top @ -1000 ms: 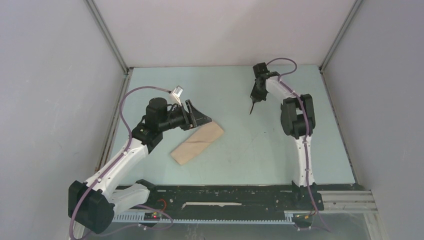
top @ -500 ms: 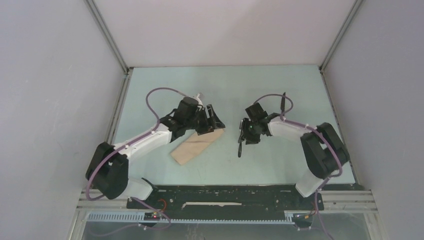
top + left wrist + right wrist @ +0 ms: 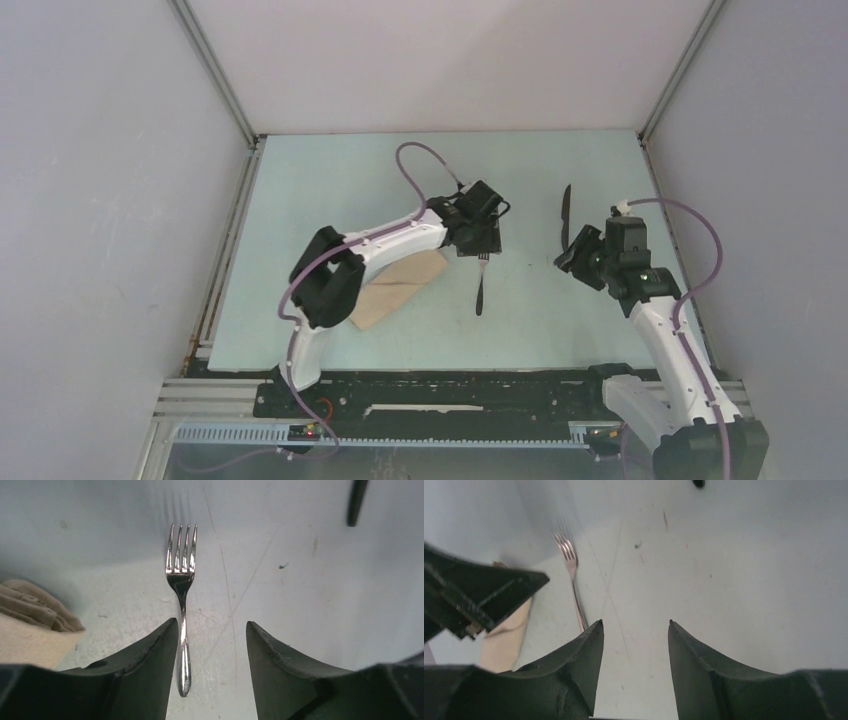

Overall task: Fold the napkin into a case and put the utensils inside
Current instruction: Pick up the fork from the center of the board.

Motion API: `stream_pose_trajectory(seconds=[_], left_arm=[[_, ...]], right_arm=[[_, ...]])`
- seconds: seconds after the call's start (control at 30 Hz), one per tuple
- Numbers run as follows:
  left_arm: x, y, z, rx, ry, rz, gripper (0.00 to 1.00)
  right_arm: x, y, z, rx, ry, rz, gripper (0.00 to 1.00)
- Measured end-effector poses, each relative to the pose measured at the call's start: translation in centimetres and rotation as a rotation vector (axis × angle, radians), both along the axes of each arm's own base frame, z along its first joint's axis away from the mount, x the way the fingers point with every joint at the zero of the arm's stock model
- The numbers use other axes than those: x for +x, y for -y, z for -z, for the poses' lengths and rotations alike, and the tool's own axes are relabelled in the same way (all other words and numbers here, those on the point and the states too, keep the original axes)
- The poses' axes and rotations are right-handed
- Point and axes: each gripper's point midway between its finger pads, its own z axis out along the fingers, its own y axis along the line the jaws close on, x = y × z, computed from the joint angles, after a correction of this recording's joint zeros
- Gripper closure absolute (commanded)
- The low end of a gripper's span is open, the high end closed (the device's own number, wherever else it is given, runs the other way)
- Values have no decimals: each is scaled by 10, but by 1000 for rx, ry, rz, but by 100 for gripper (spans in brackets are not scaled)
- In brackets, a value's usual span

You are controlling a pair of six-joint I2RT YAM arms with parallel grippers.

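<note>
Right pincer (image 3: pixel 634 623), released, has left the fork (image 3: pixel 181 587); left pincer (image 3: pixel 211 622), spread, seemingly hovers above.

The slender silver metal fork (image 3: pixel 479 287), previously carried by the right end effector (image 3: pixel 568 258), now lies released on the pale green worktop (image 3: pixel 350 180). The right end effector has opened and withdrawn rightward. The left end effector (image 3: pixel 480 243) has swung from the folded beige cloth case (image 3: pixel 395 290) to above the fork.

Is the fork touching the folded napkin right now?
Apart. The left wrist view shows the fork lying to the right of the napkin, with a strip of bare table between them.
</note>
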Motion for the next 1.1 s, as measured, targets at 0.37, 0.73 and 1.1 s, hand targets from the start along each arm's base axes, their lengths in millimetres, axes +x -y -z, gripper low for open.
stream_pose_trajectory(seconds=[0.37, 0.73, 1.1], left_arm=[[-6, 13, 47, 239, -69, 27, 57], [-9, 1, 73, 339, -113, 33, 67], [-5, 3, 76, 352, -109, 76, 99]], right_arm=[[-23, -10, 11, 39, -55, -77, 43], [-25, -13, 7, 55, -39, -107, 44], [-25, -14, 6, 60, -37, -116, 46]])
